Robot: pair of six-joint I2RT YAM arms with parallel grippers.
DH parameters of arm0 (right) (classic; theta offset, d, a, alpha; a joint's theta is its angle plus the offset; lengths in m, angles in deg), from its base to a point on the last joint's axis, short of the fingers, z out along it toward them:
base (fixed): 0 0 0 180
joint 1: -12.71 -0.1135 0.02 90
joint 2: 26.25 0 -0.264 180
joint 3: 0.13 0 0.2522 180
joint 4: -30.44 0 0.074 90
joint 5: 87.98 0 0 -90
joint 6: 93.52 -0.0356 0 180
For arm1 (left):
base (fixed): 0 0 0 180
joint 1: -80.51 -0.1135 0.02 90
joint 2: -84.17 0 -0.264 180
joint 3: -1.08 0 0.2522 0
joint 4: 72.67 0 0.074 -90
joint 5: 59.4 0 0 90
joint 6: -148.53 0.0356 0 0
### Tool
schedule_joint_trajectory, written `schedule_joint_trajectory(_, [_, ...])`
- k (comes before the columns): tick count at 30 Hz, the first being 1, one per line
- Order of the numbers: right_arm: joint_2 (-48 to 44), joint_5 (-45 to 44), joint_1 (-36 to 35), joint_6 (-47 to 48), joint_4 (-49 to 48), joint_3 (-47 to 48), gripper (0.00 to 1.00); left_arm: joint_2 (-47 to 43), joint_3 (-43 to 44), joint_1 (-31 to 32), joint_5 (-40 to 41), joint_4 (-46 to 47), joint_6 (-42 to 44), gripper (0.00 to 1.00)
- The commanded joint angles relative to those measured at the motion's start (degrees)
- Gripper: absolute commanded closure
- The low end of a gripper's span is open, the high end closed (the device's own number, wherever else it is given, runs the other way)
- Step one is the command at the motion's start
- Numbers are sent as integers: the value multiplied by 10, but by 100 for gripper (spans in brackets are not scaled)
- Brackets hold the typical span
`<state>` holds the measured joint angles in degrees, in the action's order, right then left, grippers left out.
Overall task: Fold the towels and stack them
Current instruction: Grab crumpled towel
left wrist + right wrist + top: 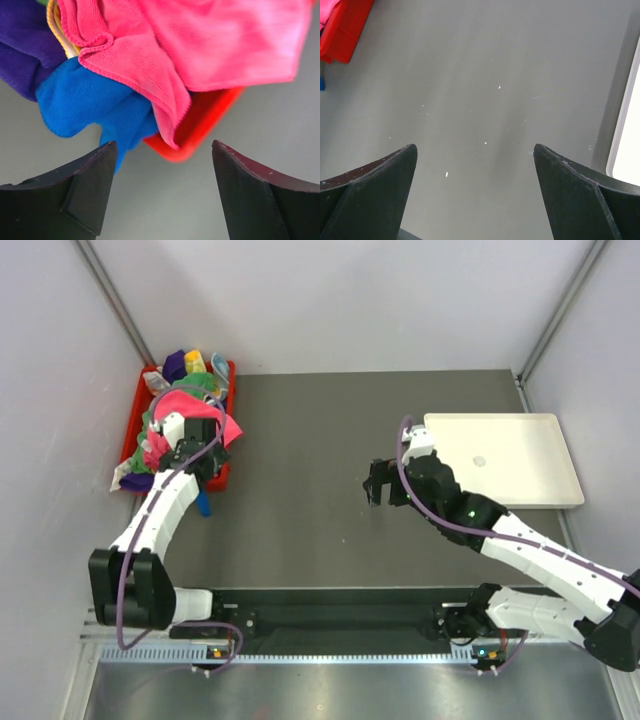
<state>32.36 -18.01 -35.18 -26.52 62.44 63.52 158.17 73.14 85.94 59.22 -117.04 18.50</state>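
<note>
left gripper (163,150), jaws apart, hovered by a soft, limp pink towel (210,45), likely best pinched at its hanging corner.

Soft fleece towels (180,405) of many colours lie unfolded in a crumpled heap in the red plastic bin (210,117). A bright pink towel (210,45) tops the heap and spills over the rim. A blue towel (85,105) and a purple towel (20,45) bulge beside it.
</note>
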Motion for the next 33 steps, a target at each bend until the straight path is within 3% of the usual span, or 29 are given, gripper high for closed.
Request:
schedule_joint_trajectory(1, [-19,4,-4,3,-25,-1,0,50,32,-29,-1,32,-34,20])
schedule_joint_trajectory(5, [-21,10,-4,2,-25,-2,0,93,41,-42,-7,72,-22,24])
schedule_joint_trajectory(9, [-22,9,-4,2,-25,-5,0,133,65,-45,-11,65,-15,39])
schedule_joint_trajectory(15, [-28,5,-5,0,-29,-10,0,121,68,-45,-2,61,-12,39])
schedule_joint_trajectory(26, [-24,3,-4,0,-31,-9,0,70,66,-44,-57,55,-6,36])
schedule_joint_trajectory(33, [-17,4,-3,-1,-33,-8,0,102,77,-44,-45,35,-6,37])
